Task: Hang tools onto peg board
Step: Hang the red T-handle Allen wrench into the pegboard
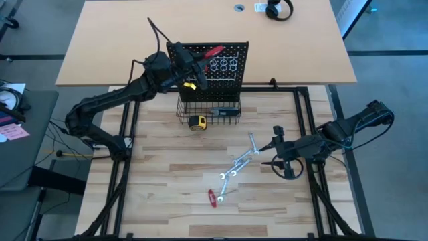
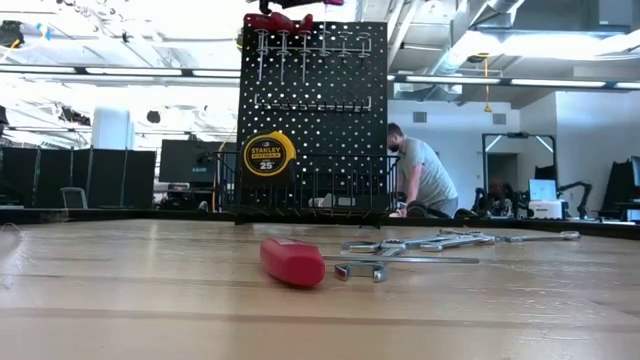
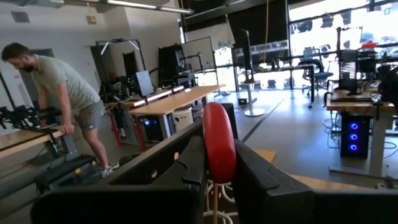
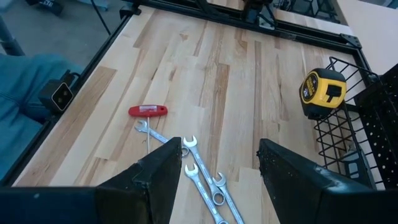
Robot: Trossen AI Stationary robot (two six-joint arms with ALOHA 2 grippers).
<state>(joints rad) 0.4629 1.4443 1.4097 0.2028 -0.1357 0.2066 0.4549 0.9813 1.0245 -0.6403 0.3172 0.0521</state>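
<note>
The black peg board (image 1: 221,63) stands upright at the table's far side, with a wire basket (image 1: 208,110) at its base. My left gripper (image 1: 199,59) is at the board's top edge, shut on a red-handled tool (image 1: 212,51), which also shows at the board's top in the low view (image 2: 280,20). Metal ring hooks (image 3: 217,200) lie just below it. Several silver wrenches (image 1: 241,163) and a red T-handle tool (image 1: 212,197) lie flat on the table. My right gripper (image 1: 271,146) is open and empty, well above the table just right of the wrenches (image 4: 199,171). My left gripper pinches the tool's red handle (image 3: 219,140) between its two fingers (image 3: 186,168). The rounded red end sticks out past the fingertips. The tool is lifted clear of the table, up at the peg board's top edge (image 2: 310,25).
A yellow tape measure (image 1: 196,122) sits in front of the basket and shows against the board in the low view (image 2: 268,155). Headphones (image 1: 279,9) lie on the far desk. A person (image 2: 425,175) stands in the room behind. Bare wood lies at the near left (image 1: 160,194).
</note>
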